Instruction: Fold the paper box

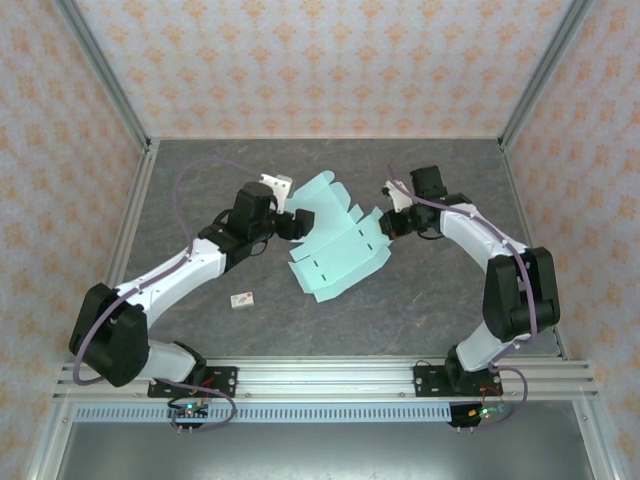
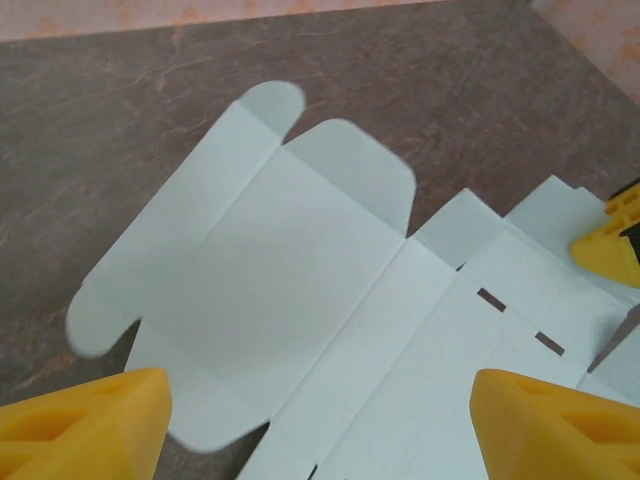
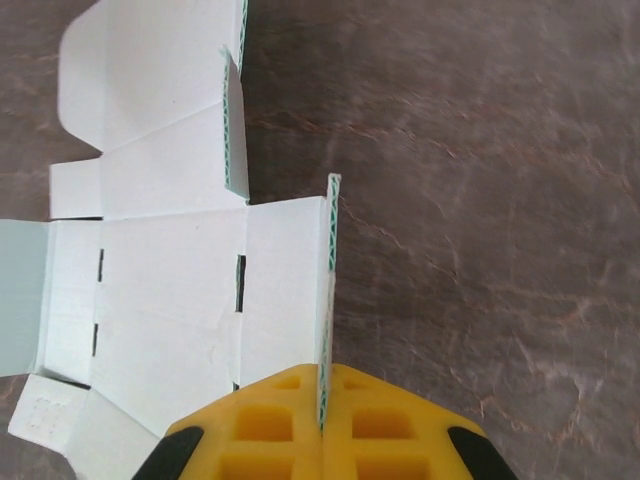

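Cardboard lies unfolded in the top view: the paper box rests midway across the table, between both arms. From the left wrist, the left hand hovers wide open over one panel, gripping nothing, perhaps ready to pin it. From the right wrist, the right hand is pinched shut on a side flap, standing it upright to crease the fold.

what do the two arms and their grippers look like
Both the left arm and right arm have white links with black joints and a purplish cable looped alongside. Their fingers are yellow, wedge-shaped, with moulded square pockets.
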`<act>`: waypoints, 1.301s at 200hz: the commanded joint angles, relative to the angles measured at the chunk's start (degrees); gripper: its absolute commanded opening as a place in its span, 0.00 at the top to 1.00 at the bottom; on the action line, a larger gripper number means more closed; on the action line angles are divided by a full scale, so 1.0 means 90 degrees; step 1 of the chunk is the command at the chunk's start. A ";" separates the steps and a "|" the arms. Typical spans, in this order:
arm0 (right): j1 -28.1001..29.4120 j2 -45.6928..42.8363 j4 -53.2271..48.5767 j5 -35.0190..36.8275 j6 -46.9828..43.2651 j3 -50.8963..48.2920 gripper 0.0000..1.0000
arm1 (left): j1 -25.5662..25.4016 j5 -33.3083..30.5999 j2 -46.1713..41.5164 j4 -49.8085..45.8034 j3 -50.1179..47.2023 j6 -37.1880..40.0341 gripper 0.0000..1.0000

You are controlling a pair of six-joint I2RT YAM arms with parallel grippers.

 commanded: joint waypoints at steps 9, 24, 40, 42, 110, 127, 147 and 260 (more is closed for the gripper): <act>0.0038 0.0012 -0.0736 -0.0603 -0.1380 0.0628 0.95 | 0.0037 0.1166 0.0240 -0.0762 0.1013 0.1992 0.21; 0.0060 -0.0055 -0.0837 -0.0753 -0.1686 0.0783 0.96 | 0.0036 0.1354 0.0375 -0.1200 0.1411 0.2767 0.21; 0.0131 -0.0169 -0.0891 -0.0854 -0.1952 0.0895 0.97 | 0.0036 0.1358 0.0501 -0.1438 0.1733 0.3501 0.22; 0.0147 -0.0190 -0.0901 -0.0850 -0.1980 0.0914 0.97 | 0.0038 0.1365 0.0527 -0.1496 0.1776 0.3605 0.22; 0.0281 -0.0577 -0.1435 -0.0755 -0.2740 0.1556 1.00 | 0.0114 0.1522 0.1890 -0.4830 0.4396 0.7136 0.22; 0.0282 -0.0688 -0.1466 -0.0822 -0.2840 0.1563 1.00 | 0.0175 0.1647 0.2166 -0.5257 0.4897 0.7531 0.22; 0.0292 -0.0783 -0.1533 -0.0831 -0.2925 0.1566 1.00 | 0.0198 0.1724 0.2527 -0.5723 0.5486 0.7985 0.21; 0.0506 -0.1116 -0.1341 -0.0303 -0.3061 0.1470 1.00 | 0.0166 0.1496 0.3828 -0.7430 0.7366 0.8476 0.57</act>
